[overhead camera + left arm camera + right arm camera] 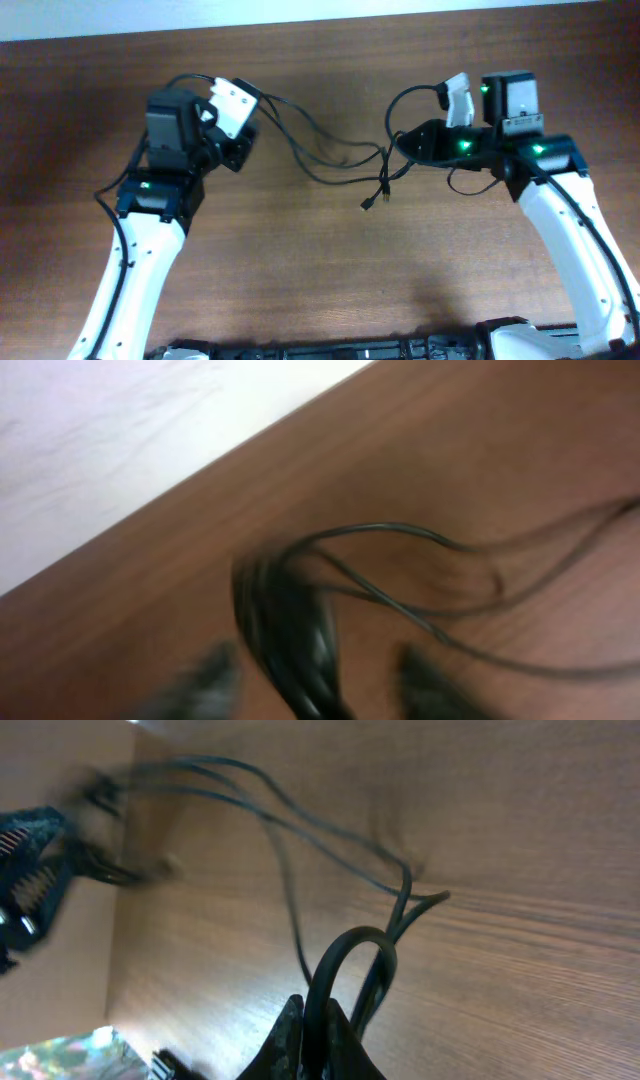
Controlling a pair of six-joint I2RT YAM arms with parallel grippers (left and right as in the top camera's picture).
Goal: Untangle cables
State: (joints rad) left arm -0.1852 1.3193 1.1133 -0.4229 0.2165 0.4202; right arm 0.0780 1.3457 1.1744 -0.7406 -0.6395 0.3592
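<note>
brown wooden bench (300, 270) is below the cables (384, 152), strung loosely across its middle between both arms, one plug end free. left jaws stand apart, blurred, around one end; right jaws pinch a loop at the other.

Top-down overhead; wrist cams close, cables (350, 931) shared

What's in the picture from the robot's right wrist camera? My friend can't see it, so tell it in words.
The right gripper, at the bottom edge, is pinched shut on a loop of thin black cables. From there the cables run in loose curves over the brown wooden table toward the blurry upper left corner.
</note>
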